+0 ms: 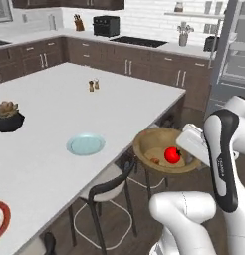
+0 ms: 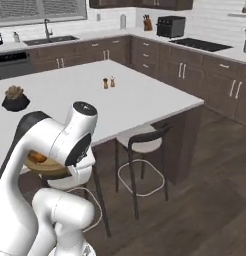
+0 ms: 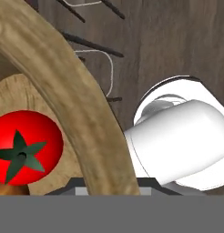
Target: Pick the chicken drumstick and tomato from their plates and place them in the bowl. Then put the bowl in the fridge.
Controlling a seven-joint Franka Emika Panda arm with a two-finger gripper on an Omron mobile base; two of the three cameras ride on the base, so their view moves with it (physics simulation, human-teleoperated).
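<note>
The gripper (image 1: 190,155) clamps the rim of the bowl (image 1: 144,144), carried clear of the worktop (image 1: 55,124) with the tomato (image 1: 172,155) inside; the fridge (image 1: 229,55) stands ahead, to the right.

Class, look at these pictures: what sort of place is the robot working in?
A rendered home kitchen: a white island counter with stools, dark cabinets around the walls, and a sink under a window.

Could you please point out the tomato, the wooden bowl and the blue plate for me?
tomato (image 1: 172,155): left base view, its red side.
wooden bowl (image 1: 144,137): left base view, far rim.
blue plate (image 1: 85,144): left base view, its centre.
</note>
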